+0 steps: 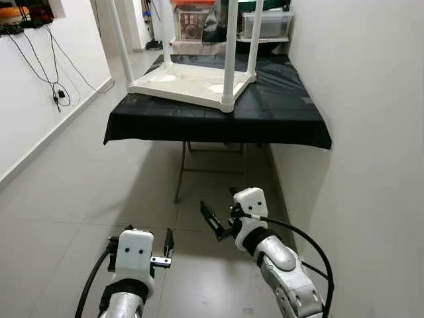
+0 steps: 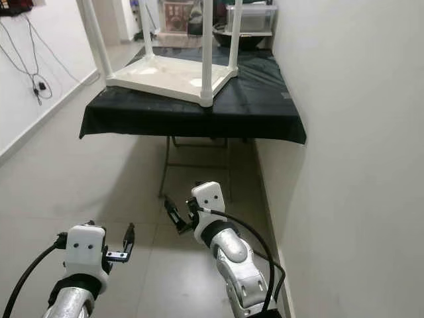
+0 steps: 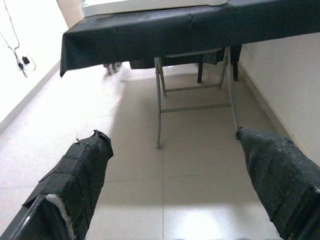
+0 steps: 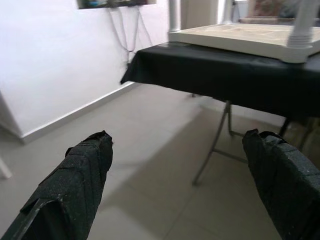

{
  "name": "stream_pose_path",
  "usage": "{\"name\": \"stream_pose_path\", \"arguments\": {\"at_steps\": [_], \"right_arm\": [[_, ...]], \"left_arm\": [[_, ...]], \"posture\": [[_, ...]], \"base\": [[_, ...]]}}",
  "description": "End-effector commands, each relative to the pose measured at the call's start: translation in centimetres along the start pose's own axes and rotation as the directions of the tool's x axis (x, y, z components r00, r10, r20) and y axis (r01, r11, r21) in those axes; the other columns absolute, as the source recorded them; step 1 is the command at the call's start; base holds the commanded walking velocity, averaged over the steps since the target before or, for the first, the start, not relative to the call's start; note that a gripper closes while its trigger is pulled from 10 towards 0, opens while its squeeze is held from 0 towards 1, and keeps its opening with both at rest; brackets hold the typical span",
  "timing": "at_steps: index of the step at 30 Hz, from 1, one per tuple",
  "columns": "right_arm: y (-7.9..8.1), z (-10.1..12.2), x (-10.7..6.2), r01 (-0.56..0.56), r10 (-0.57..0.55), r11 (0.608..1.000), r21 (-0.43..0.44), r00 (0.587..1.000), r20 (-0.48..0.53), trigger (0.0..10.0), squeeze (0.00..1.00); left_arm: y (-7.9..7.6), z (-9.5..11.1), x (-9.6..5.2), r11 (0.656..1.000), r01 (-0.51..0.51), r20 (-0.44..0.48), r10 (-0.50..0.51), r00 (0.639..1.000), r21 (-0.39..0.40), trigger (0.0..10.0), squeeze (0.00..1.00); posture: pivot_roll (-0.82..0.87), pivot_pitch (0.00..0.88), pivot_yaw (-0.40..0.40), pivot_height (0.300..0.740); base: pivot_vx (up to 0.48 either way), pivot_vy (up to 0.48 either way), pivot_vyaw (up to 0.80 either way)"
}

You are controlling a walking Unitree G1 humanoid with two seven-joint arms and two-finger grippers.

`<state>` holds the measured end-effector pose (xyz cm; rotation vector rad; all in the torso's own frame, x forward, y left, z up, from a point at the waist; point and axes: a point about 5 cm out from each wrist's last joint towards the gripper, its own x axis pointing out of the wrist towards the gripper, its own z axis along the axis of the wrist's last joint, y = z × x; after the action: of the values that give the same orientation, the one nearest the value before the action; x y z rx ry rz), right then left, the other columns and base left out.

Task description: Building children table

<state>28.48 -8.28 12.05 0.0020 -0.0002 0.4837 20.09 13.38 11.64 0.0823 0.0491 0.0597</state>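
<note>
1. A narrow tiled corridor runs between two white walls. A folding table (image 1: 218,112) draped in a black cloth (image 1: 278,109) stands ahead against the wall on the robot's right.
2. On the cloth lies a cream-white children's table (image 1: 189,83), turned upside down. Its flat top rests on the cloth and its round white legs (image 1: 230,56) point upward, running out of the top of the head views.
3. Metal folding legs (image 3: 160,107) of the draped table show beneath the cloth, standing on the pale floor tiles (image 1: 99,199).
4. The left gripper (image 1: 167,250) hangs low in front of the robot, above the floor and well short of the draped table. Its two black fingers (image 3: 75,180) are spread wide apart and hold nothing.
5. The right gripper (image 1: 213,220) is also low, a little further forward and angled toward the robot's left. Its fingers (image 4: 75,175) are likewise spread apart with nothing between them.
6. Black cables (image 1: 46,59) hang down the wall on the robot's left.
7. Storage boxes (image 1: 265,25) sit on a shelf beyond the far end of the draped table.
</note>
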Motion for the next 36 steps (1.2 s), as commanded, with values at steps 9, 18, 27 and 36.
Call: {"name": "stream_pose_path", "arguments": {"at_steps": [9,18,27,36], "right_arm": [[-0.7,0.1,0.1,0.070,-0.069,0.996,-0.051,0.997,0.022,10.0,0.00],[-1.6,1.4,1.2,0.112,-0.110,0.993,-0.037,0.992,0.068,10.0,0.00],[-2.0,1.8,1.6,0.125,-0.122,0.992,-0.032,0.989,0.079,10.0,0.00],[-2.0,1.6,1.7,0.132,-0.129,0.991,-0.028,0.988,0.080,10.0,0.00]], "left_arm": [[0.7,0.2,0.3,0.998,-0.046,0.026,0.045,0.999,0.035,10.0,0.00],[2.4,0.9,1.0,0.994,-0.103,0.064,0.099,0.993,0.048,10.0,0.00],[1.8,1.8,1.1,0.996,-0.078,0.092,0.074,0.993,0.040,10.0,0.00],[1.8,1.8,1.2,0.997,-0.063,0.094,0.059,0.994,0.044,10.0,0.00]], "posture": [[-0.01,0.000,-0.012,0.734],[-0.01,0.000,-0.016,0.734],[-0.01,0.000,-0.021,0.734],[-0.01,0.000,-0.019,0.734]], "base": [[0.000,0.000,-0.70],[0.206,0.000,0.00],[0.257,0.000,0.00],[0.188,0.000,0.00]]}}
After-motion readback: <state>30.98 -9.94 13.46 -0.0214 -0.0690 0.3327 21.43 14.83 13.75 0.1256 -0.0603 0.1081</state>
